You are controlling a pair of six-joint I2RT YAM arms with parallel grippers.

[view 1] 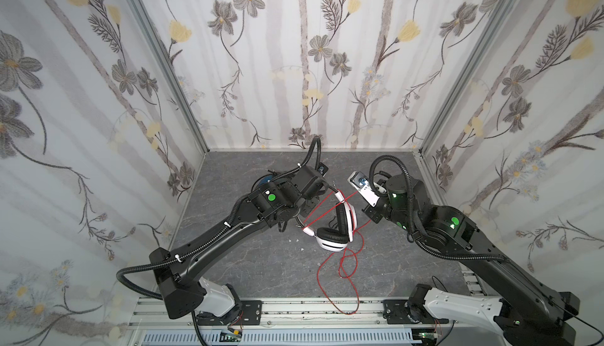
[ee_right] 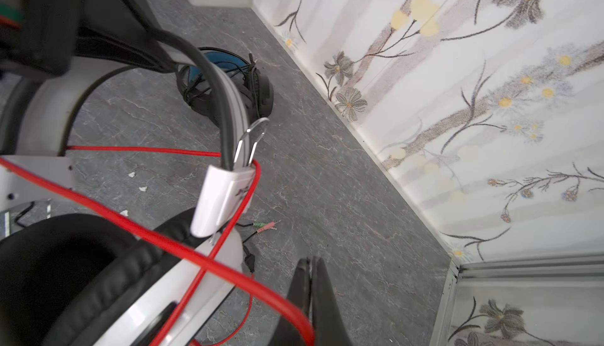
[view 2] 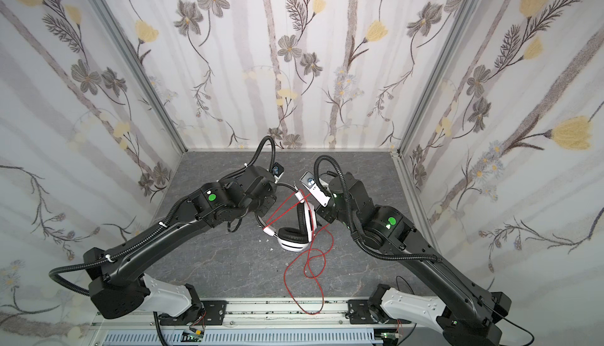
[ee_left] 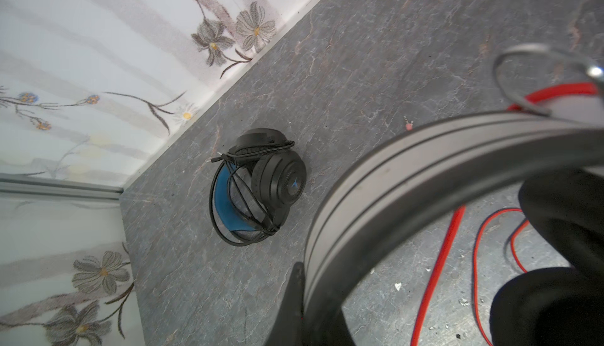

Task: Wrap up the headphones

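Hazards, cable-winding step; clock directions are read on the table in the top views, with twelve at the back wall.

Item 1, white headset [view 1: 333,239]: it is sitting near the centre of the table [view 1: 261,262], headband raised toward twelve. The lower earcup is near or on the surface; I cannot tell which. My left gripper [ee_left: 300,279] is clamping closed on the headband. Risk: the band is smooth and curved, so I am judging that a hard pull from the other arm could twist it out of the jaws.

Item 2, red cable [ee_right: 108,212]: my right gripper [ee_right: 310,269], at two o'clock of that headset, is pinching closed on it. Strands are running taut across the ends of the headband. The slack is looping toward six and lying over the front rail [view 1: 294,306]. Risk: the slack is crossing itself, so further winding is threatening a knot, and the rail's slots are inviting a snag. Too much tension could slip the strands off the band.

Item 3, plugs [ee_right: 266,226]: they are lying on the table just beside the headset. Risk: I am expecting them to drag and catch as the cable shortens.

Item 4, black headset [ee_left: 271,181]: it is lying at ten o'clock, well apart, with its own cable wound around it; I am judging it done. Risk: my left arm is hanging above it, so a careless swing could knock it.
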